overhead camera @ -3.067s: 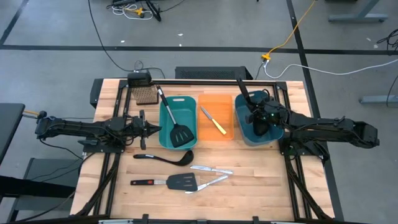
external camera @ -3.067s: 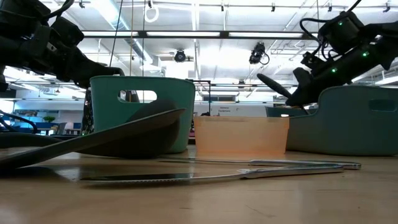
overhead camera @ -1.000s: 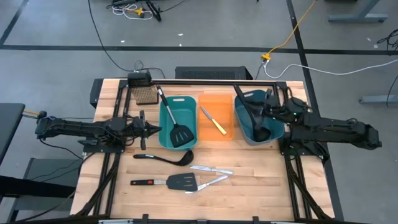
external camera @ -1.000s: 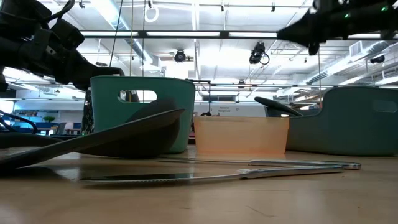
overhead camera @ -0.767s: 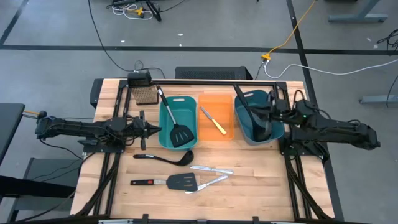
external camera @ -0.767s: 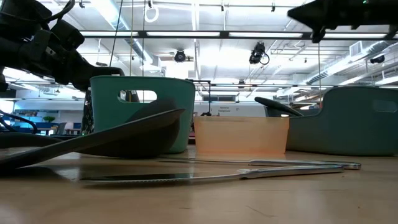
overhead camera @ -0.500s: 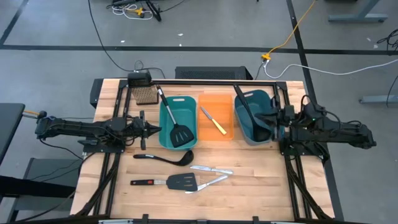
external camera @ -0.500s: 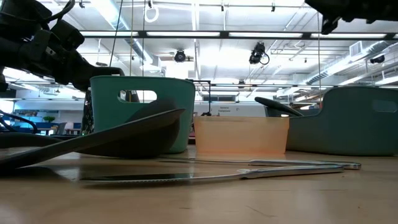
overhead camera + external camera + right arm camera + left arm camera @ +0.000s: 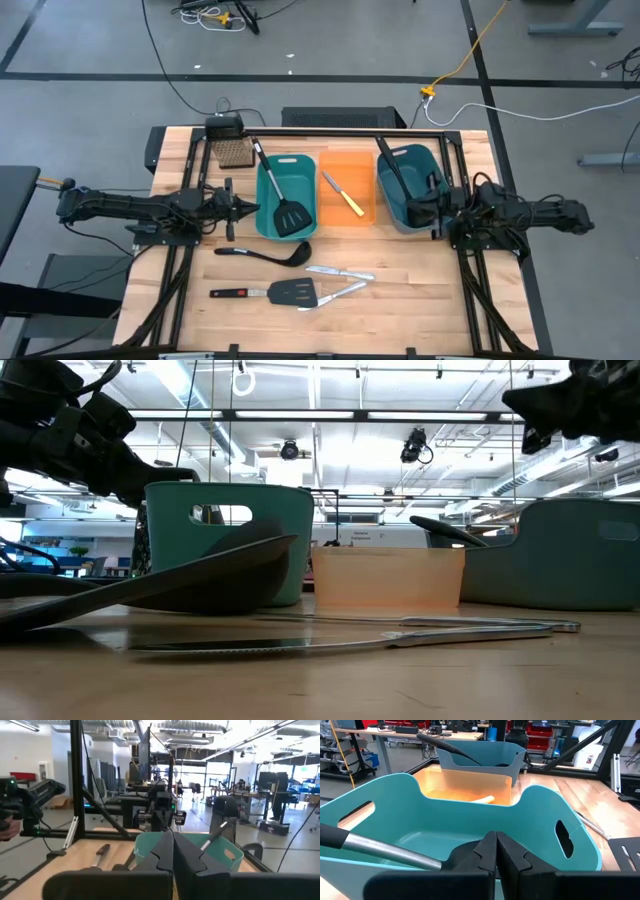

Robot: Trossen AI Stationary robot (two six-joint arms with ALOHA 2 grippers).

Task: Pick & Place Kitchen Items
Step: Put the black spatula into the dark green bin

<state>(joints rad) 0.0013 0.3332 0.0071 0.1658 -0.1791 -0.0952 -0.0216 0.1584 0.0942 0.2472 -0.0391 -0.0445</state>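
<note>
right pincer (image 9: 441, 211): fingers pressed together, holding nothing, hanging over the inside of the dark teal rectangular plastic bin (image 9: 408, 187).
left pincer (image 9: 250, 209): fingers pressed together, empty, sat just beside the left wall of the bright teal rectangular plastic bin (image 9: 285, 196).
black ladle with long handle (image 9: 400, 183): lay inside the dark teal bin, right beside the right pincer, handle leaning out over the far rim.
black slotted spatula with steel shaft (image 9: 280, 201): rested in the bright teal bin, directly ahead of the left pincer.
yellow-handled knife (image 9: 343, 194): lay in the orange translucent rectangular bin (image 9: 346, 197), between the two pincers.
second black ladle (image 9: 268, 253): lay on the wooden surface (image 9: 420, 290), near the left pincer, on the near side of the bright teal bin.
black slotted spatula with red-marked handle (image 9: 268, 292): lay on the surface, well apart from both pincers.
two slim silver table knives (image 9: 342, 281): lay on the surface touching the spatula's blade, well apart from the right pincer.
</note>
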